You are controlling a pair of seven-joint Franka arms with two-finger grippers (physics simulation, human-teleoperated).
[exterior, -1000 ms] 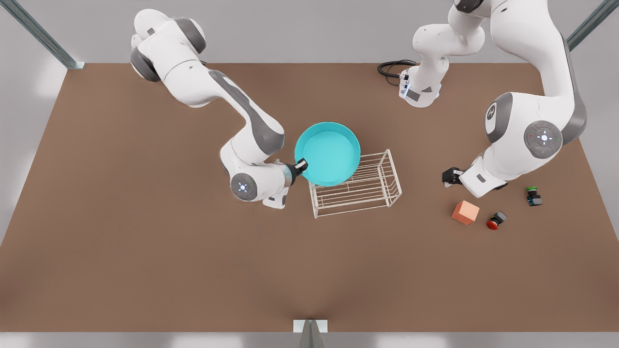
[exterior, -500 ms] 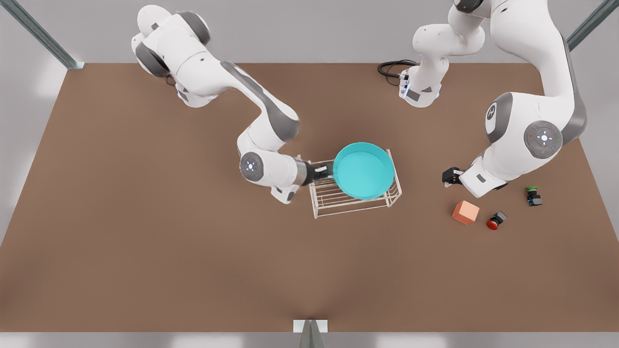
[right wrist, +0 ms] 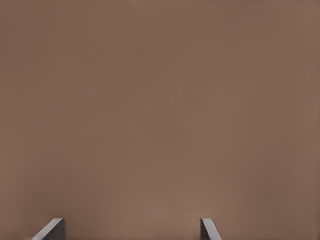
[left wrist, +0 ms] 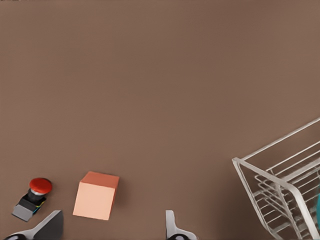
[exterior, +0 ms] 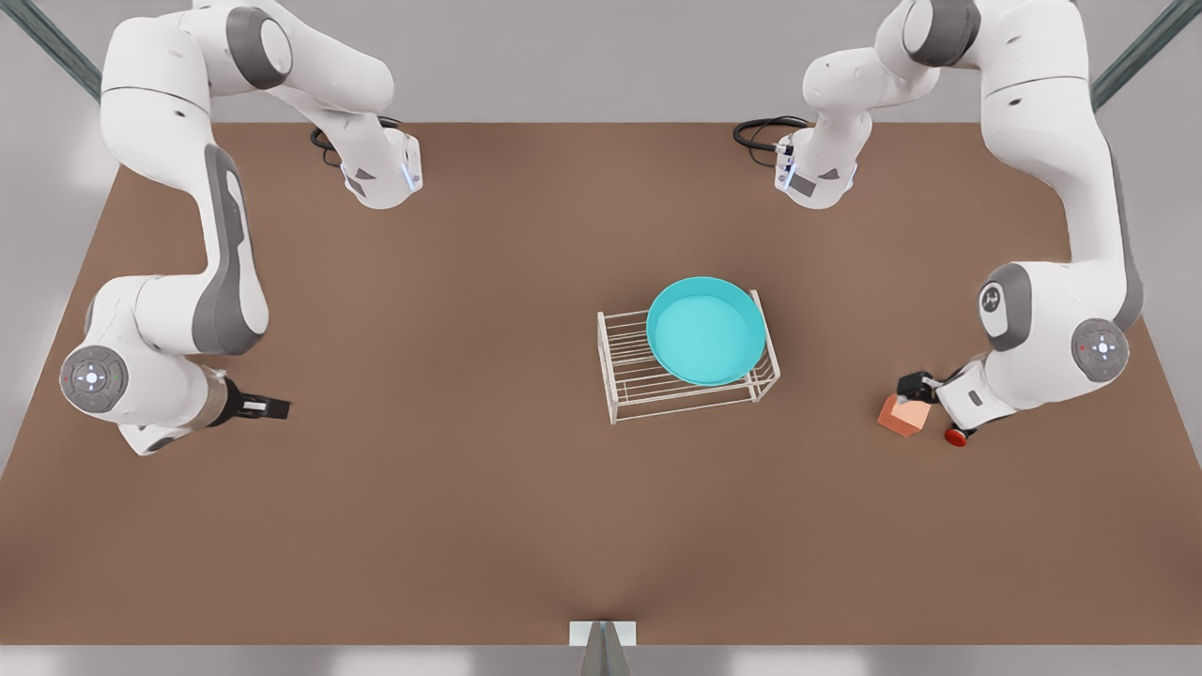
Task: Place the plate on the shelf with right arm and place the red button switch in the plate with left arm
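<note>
Plate [exterior: 705, 330]: the turquoise plate lies flat on the top tier of the shelf [exterior: 631, 392], toward the shelf's right end in the front view; nothing holds it, so this part looks done.

Right gripper [exterior: 266, 407]: at the front view's left, well apart from the shelf, above the bare brown surface [exterior: 451, 526]. Its fingers [right wrist: 51, 228] are spread wide with nothing between them. This arm waits.

Left gripper [exterior: 913, 387]: at the front view's right, low over the orange cube [exterior: 903, 416]. In the left wrist view its fingers [left wrist: 47, 226] are released and empty, and the cube [left wrist: 96, 195] lies between their lines.

Red button switch [left wrist: 33, 198]: it lies on the surface just beside the cube, on the side away from the shelf, tipped on its side as far as I can tell. In the front view only a part of its red cap [exterior: 955, 437] shows under the arm.

Step in hand: I judge that the left arm is reaching for the switch.

How to do it well: the gripper is now centred on the cube, not on the switch. It should shift sideways until the black body sits between the fingers, then come down and close without catching the cube.
</note>
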